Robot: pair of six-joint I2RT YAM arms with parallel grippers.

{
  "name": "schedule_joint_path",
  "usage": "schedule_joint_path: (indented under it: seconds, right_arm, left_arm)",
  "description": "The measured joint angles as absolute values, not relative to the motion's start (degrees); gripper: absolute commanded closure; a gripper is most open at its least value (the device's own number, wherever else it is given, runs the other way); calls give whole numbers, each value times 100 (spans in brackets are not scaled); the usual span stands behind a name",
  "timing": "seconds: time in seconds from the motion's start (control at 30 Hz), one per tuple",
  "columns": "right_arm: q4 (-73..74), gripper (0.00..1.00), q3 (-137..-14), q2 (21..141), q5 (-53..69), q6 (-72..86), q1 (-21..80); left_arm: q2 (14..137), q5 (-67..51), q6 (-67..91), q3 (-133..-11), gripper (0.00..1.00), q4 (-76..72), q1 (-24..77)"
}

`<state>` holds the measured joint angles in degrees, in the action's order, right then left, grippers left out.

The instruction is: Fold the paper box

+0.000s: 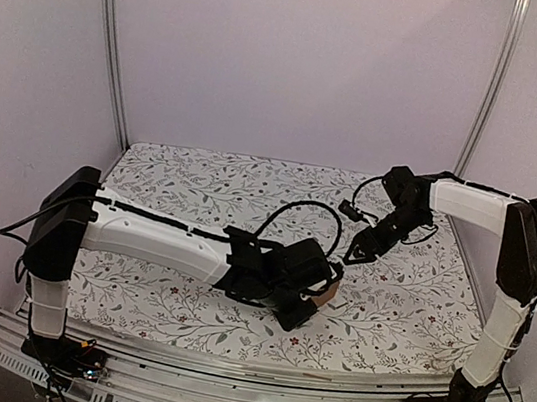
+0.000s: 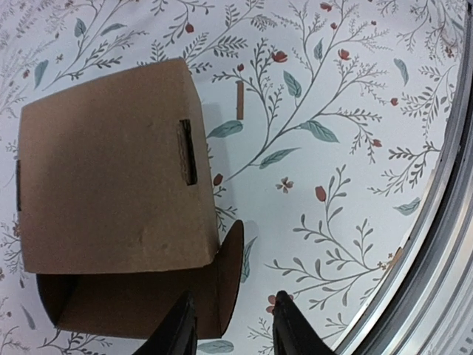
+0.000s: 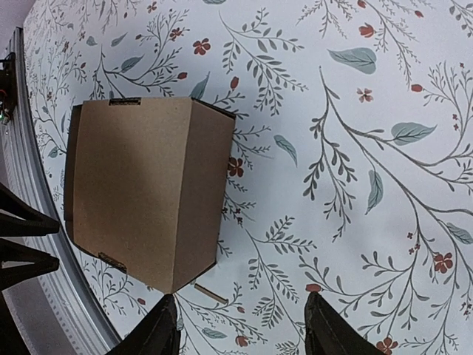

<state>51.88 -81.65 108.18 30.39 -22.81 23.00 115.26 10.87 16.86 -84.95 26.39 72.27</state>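
Observation:
The paper box [image 2: 111, 192] is a small brown cardboard carton lying on the flowered table cover, with its open end toward my left gripper. One rounded side flap [image 2: 230, 270] stands up between the fingers of my left gripper [image 2: 235, 329], which is open with clear gaps on both sides of the flap. In the right wrist view the paper box [image 3: 140, 192] lies to the left of my right gripper [image 3: 244, 333], which hangs open above bare cloth with nothing between its fingers. From above, only a corner of the box [image 1: 326, 291] shows beside the left gripper [image 1: 306, 303]. The right gripper [image 1: 357, 253] hovers just behind it.
A small loose cardboard strip [image 2: 239, 100] lies on the cloth beside the box, also seen as a strip [image 3: 211, 293] by the box's near corner. The metal table rail [image 2: 443, 244] runs close on one side. White walls enclose the table [image 1: 201, 176].

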Motion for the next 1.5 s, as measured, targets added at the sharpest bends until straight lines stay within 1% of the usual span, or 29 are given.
schedule_joint_path:
  seconds: [0.27, 0.4, 0.53, 0.63, 0.83, 1.0, 1.03, 1.33, 1.4, 1.5]
  right_arm:
    - [5234, 43, -8160, 10886, 3208, -2311, 2324]
    - [5253, 44, -8160, 10971, 3232, -2324, 2322]
    - [5266, 44, -8160, 11000, 3293, -2329, 2322]
    - [5290, 43, -8160, 11013, 3391, -2338, 2322]
    - [5428, 39, -8182, 11190, 3795, -2364, 2322]
    - [5572, 40, -8311, 11522, 4215, -2362, 2322]
    - [5579, 41, -8322, 11577, 4270, -2362, 2324]
    - [5655, 63, -8433, 11922, 4469, -2272, 2512]
    - [5669, 66, -8462, 11994, 4523, -2241, 2571]
    - [5695, 68, -8506, 12038, 4565, -2185, 2617]
  left_arm:
    - [11775, 1007, 1566, -8576, 74, 2858, 7227]
    - [11937, 1011, 1531, -8731, 82, 2926, 7227]
    - [12027, 998, 1468, -8892, 93, 2976, 7212]
    - [12046, 956, 1470, -8932, 97, 2985, 7185]
    - [12049, 891, 1479, -8932, 100, 2995, 7140]
    - [12044, 779, 1413, -8882, 100, 2945, 7133]
    - [12040, 764, 1387, -8862, 100, 2936, 7131]
    - [11745, 598, 1022, -8471, 100, 2871, 7124]
    - [11699, 602, 980, -8431, 100, 2897, 7122]
    - [11631, 626, 967, -8353, 100, 2936, 7118]
